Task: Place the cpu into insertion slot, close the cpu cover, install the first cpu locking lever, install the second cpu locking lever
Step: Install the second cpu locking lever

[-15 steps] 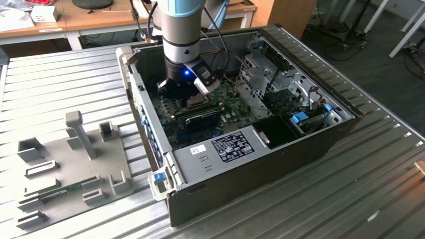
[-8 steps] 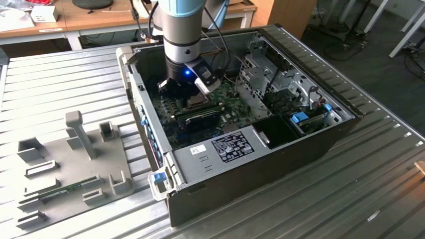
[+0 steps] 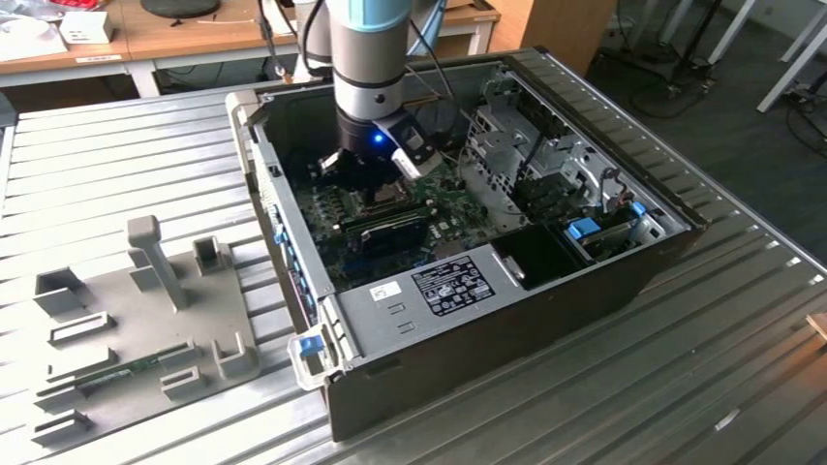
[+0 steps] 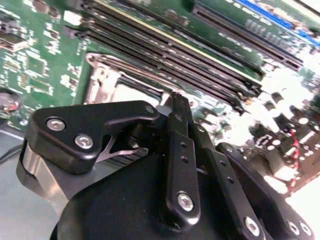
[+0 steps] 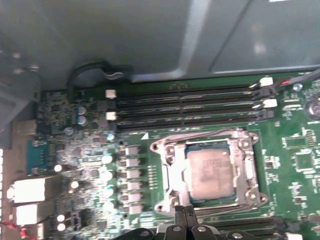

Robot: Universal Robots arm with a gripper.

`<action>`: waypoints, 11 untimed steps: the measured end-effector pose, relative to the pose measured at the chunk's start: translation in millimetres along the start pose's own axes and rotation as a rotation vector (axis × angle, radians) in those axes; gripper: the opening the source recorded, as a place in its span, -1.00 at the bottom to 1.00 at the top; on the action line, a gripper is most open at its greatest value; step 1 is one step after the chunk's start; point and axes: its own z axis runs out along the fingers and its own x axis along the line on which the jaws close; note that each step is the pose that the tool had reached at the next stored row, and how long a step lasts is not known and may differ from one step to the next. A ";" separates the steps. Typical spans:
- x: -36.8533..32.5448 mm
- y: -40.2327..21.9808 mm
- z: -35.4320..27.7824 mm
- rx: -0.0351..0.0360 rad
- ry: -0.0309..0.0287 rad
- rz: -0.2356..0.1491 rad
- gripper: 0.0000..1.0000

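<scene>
Cpu seated; cover down; tool at edge.

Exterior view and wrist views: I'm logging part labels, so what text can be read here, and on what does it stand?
No text can be read as it stands.
Black label on the case's metal shroud: print too small.
White sticker beside it: too small.
cpu face, first wrist view: markings blurred.
Green circuit board: markings too small.
</scene>
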 end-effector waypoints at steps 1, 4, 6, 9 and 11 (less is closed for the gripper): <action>-1.9 1.1 0.3 0.0000 0.0000 0.000 -0.80; -4.9 7.5 1.5 0.0000 -0.0001 0.000 -0.80; -5.9 12.2 2.1 0.0001 0.0000 0.000 -0.80; -7.7 17.8 2.9 0.0000 0.0000 0.000 -0.80; -10.3 20.1 3.4 0.0000 0.0000 0.000 -0.80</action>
